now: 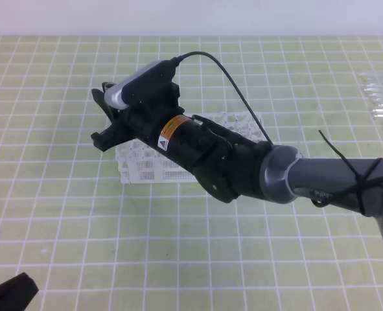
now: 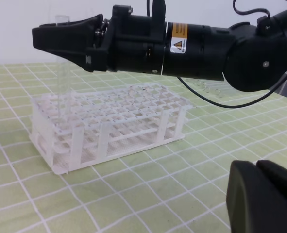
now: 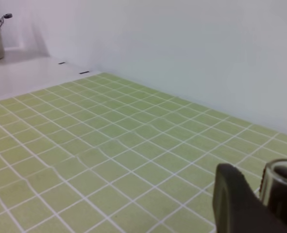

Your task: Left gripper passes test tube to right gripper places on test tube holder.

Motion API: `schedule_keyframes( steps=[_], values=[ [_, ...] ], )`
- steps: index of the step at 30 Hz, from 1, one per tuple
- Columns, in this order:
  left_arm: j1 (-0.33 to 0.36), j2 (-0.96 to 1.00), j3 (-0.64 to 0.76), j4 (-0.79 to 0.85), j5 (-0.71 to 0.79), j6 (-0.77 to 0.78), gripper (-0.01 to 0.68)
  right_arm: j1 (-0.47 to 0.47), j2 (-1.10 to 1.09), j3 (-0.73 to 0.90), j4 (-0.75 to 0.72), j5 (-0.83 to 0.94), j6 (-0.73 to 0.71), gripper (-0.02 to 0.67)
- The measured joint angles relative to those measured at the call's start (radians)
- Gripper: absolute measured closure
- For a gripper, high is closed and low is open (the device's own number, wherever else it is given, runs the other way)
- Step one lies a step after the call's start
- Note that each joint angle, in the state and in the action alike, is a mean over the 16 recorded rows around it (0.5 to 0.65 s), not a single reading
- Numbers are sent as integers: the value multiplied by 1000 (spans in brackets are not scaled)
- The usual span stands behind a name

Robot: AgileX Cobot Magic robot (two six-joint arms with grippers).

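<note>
Black and low in the near-left corner of the high view, the left claw [image 1: 10, 293] sits clenched and empty, well apart from the work; in its own wrist view its dark fingers [image 2: 262, 196] fill the bottom right. Far beyond it and to its right, near the middle of the green-checked desk [image 1: 61, 220], stands the white test tube holder [image 2: 109, 121], its grid of square holes facing up. Above the holder's left end hangs the right claw [image 2: 60, 41], grasping the test tube [image 2: 63, 87] near its open rim; the tube stands upright with its lower end already down among the holes of the rack's left corner, though how deep it sits I cannot tell. The right wrist view shows the glass rim [image 3: 281, 184] between the pads. Far right, a bunch of spare tubes [image 1: 380, 100] lies on the desk. Glass this thin will be light, stiff, slick and easily cracked, so a gentle hold just under the rim looks wisest, lowering straight
</note>
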Motion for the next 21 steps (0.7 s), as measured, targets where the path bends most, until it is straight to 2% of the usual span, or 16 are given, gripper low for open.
schedule_keyframes(
  steps=[21],
  values=[
    [0,-2,0,0,1,0,675,0,19,7,3,-22,0,560]
  ],
)
